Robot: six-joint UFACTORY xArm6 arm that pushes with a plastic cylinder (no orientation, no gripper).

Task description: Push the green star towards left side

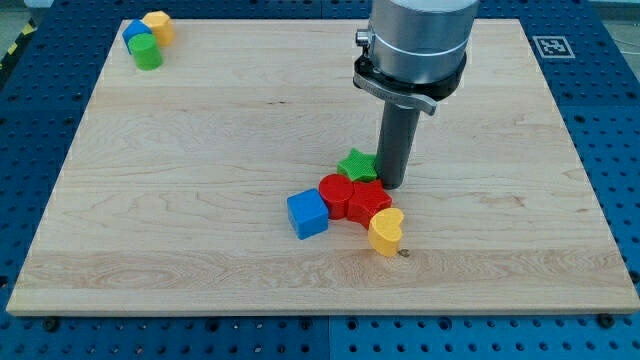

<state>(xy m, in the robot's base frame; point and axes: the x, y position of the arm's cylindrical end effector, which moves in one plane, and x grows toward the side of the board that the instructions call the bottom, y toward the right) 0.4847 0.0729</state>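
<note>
Our arm carries no hand, only a rod, and my tip (392,186) rests on the tabletop (200,150), touching the green star (356,164) on its right side. Against the star's lower edge sit two red blocks (352,197), with a blue cube (307,214) to their left and a yellow heart (386,231) below. We judge that a leftward push could drag the reds along or spin the star off the tip.
</note>
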